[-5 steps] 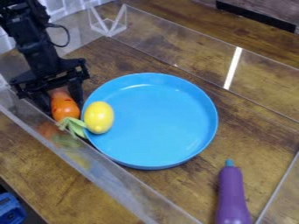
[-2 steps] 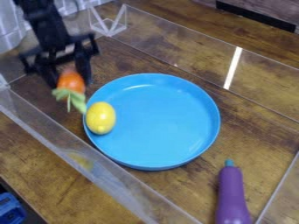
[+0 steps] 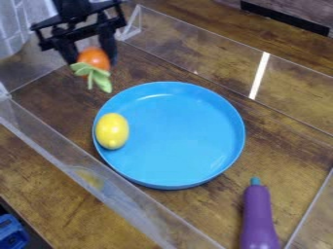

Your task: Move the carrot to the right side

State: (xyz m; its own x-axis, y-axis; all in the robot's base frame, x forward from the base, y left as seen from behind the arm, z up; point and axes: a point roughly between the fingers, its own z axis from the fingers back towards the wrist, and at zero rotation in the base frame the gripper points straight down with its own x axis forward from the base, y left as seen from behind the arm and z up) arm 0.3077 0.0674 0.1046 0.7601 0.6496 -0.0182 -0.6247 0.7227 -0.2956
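I have the gripper (image 3: 89,51) clamped shut on the carrot (image 3: 92,62), which hangs in the air at the upper left, clear of the table (image 3: 196,58), its green top dangling below the fingers. The plate (image 3: 182,131) with the lemon (image 3: 112,130) sits between me and the right side, and the eggplant (image 3: 259,219) lies at lower right. I judge the carry needs enough height to clear the plate rim, a steady grip, and a route toward bare wood on the right, away from the eggplant, before I lower and release.
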